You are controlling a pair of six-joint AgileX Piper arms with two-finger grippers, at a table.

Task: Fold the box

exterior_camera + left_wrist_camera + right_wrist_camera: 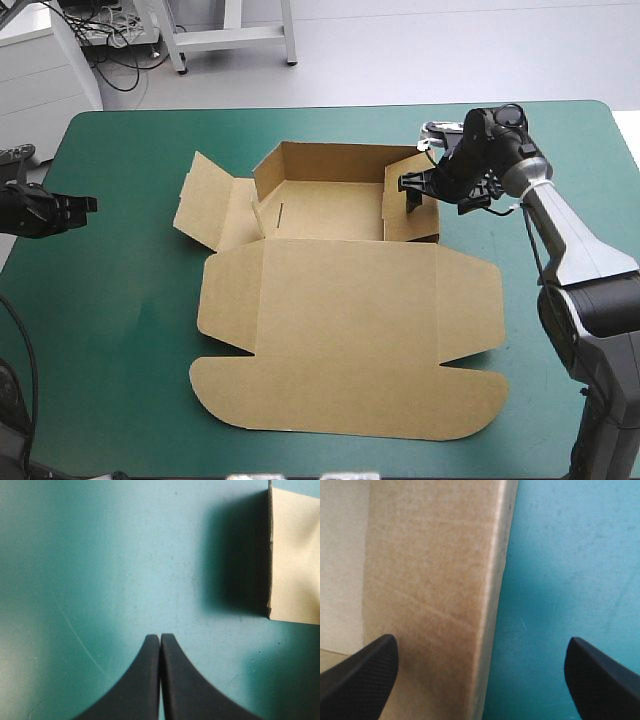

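While the spread right hand (422, 192) straddles a wall, the box (350, 320) points its lid nearward, left hand (160, 639) pressed together.

High view: bright, even light from above. Desk (120, 300) cover teal-green, no glare on it. Box (350, 300) throws only thin, soft shadows: a narrow dark line along the lid's near edge, mild shade inside the tray below the raised walls.

Left wrist view: cover brightest ahead of the left pincer (160, 637), dimmer toward the corners. 1 heavy, soft-edged shadow lies on the cover just beside a raised flap of the box (295, 555).

Right wrist view: board wall evenly lit, pale highlight along its edge. Cover beside it bright.
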